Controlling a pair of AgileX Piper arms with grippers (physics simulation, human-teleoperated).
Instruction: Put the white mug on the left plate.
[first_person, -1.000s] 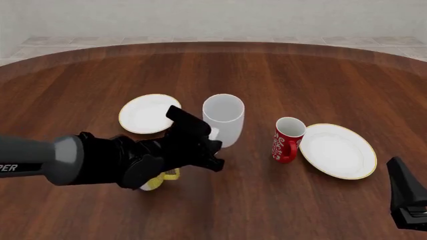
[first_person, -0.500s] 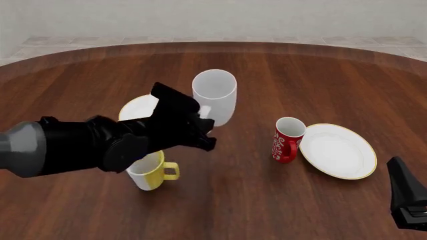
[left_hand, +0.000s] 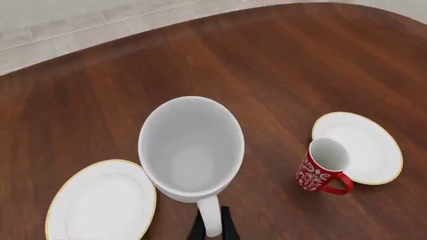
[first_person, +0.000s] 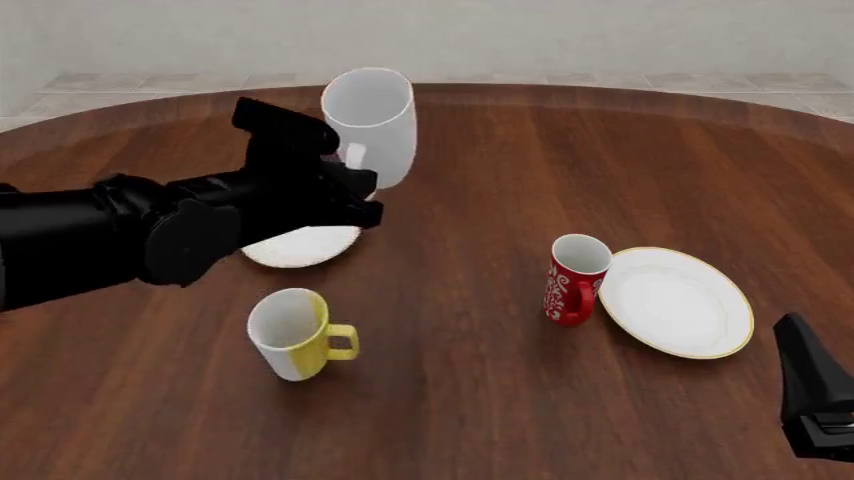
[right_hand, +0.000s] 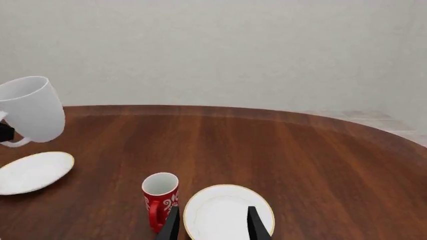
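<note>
now the left gripper (first_person: 350, 188), pinching the mug (first_person: 368, 124) by its handle, has lifted it above the plate (first_person: 304, 246); lowering comes next.

White mug (first_person: 368, 125) airborne, tilted, above left plate (first_person: 304, 245).

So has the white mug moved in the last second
Yes. In the front view the white mug, held by its handle in the left gripper, has risen and shifted left, away from the red mug, toward the left plate.
</note>
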